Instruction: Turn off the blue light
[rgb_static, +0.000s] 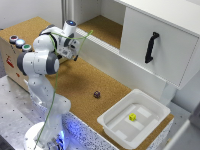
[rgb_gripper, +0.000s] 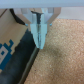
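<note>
Approach step, by the look of it. At the exterior view's left, three round buttons in a row on a cardboard box (rgb_static: 11, 56): red button (rgb_static: 13, 38), the blue light (rgb_static: 20, 43) between, green button (rgb_static: 27, 48). Just right of the box, the claw (rgb_gripper: 40, 41), tips pressed together on nothing, hanging beside the box wall over the cork worktop (rgb_static: 80, 82). Next, likely: open the fingers.

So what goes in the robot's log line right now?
gripper: shut, empty | blue light: not pressed yet | arm: near the buttons
</note>
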